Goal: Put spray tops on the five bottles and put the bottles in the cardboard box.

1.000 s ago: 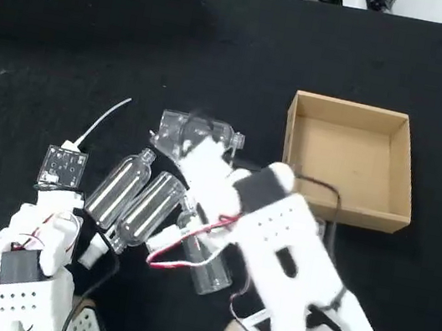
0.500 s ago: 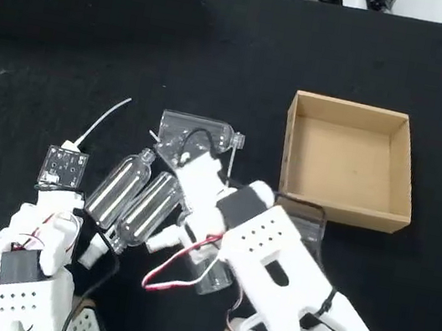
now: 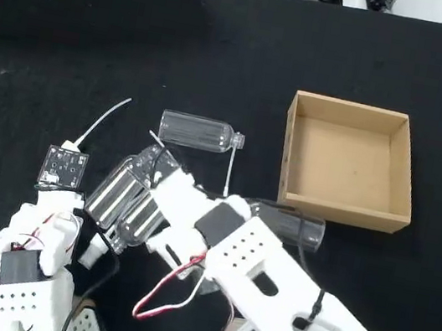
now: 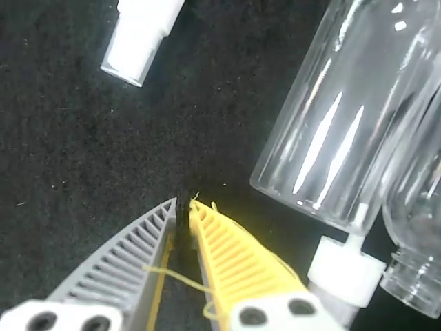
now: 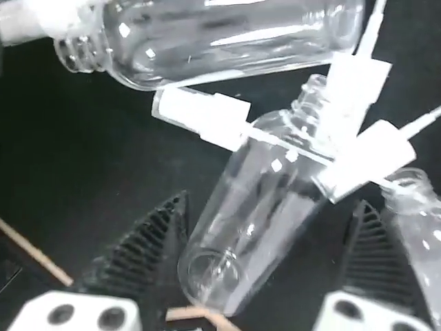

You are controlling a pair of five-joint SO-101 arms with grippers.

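Note:
Several clear bottles lie on the black table. One bottle point(image 3: 197, 132) lies alone, two point(image 3: 120, 187) lie side by side, and another point(image 3: 291, 226) rests near the cardboard box point(image 3: 349, 107). My right gripper point(image 5: 271, 203) is open just right of the pair, its black fingers point(image 5: 148, 234) on either side of another bottle point(image 5: 248, 221) without gripping it. White spray tops point(image 5: 200, 117) lie by that bottle's neck. My left gripper point(image 4: 182, 207) is shut on nothing, low over the cloth beside a bottle point(image 4: 344, 124) and a loose spray top point(image 4: 141, 34). The left arm point(image 3: 26, 265) sits at the front left.
The box stands open at the right with nothing inside. A spray top with a long thin tube point(image 3: 103, 122) lies left of the lone bottle. A second tube point(image 3: 231, 167) lies between that bottle and the right arm point(image 3: 269, 284).
The right arm has moved slightly left and toward the front. The lone bottle and the one by the box have come more fully into sight. The left arm has not moved.

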